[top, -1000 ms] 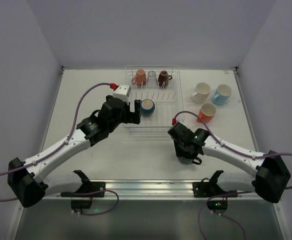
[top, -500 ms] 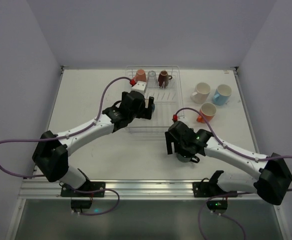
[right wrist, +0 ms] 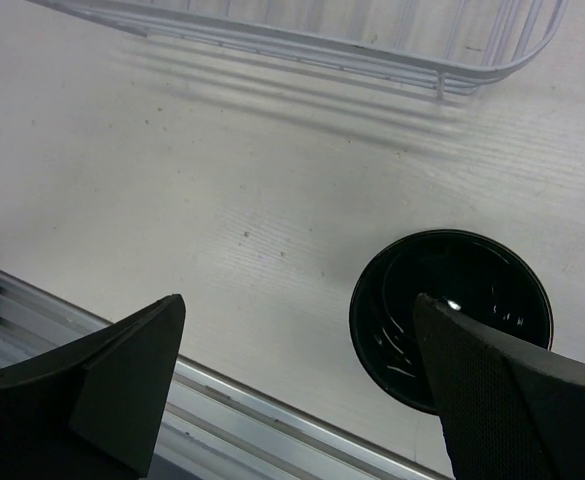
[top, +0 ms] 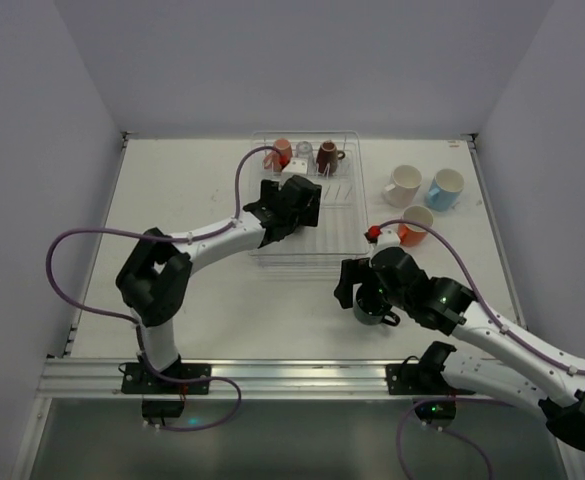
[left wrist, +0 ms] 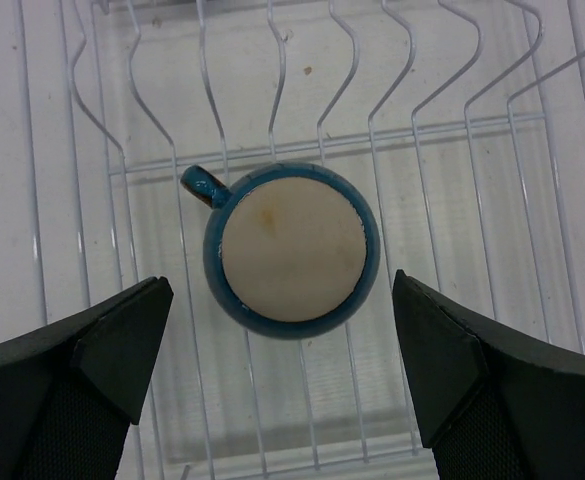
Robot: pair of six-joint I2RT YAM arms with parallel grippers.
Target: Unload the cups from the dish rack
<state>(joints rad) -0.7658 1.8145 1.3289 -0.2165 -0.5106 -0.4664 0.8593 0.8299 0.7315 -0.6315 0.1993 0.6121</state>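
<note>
Left gripper [left wrist: 280,283]: jaws spread wide and holding nothing, hanging straight over the navy cup [left wrist: 290,255].
Navy cup: upside down on the floor wires of the dish rack [top: 302,262], in its left half. The handle sticks out toward one corner, close to a tine [left wrist: 272,100].
Right gripper [right wrist: 300,303]: jaws wide apart, nothing clamped. The dark green cup [right wrist: 450,320] stands upright on the table [top: 172,200], tight beside one finger.
In the rack, far row: salmon pink cup [top: 282,152], clear glass [top: 304,153], dark brown cup [top: 327,155].
Already out, right side: cream-white cup [top: 404,185], light blue cup [top: 445,188], orange cup [top: 414,224].
Risk, left: a finger could snag a tine going down. A pad landing on the handle could twist the cup. The glazed wall may slip.
Risk, right: a sideways pull could clip the green cup and tip it toward the near rail [top: 292,372].
Room: bare tabletop shows left of the rack and in the near strip. The right side is crowded with cups, and the rack wires hem in the left fingers.
</note>
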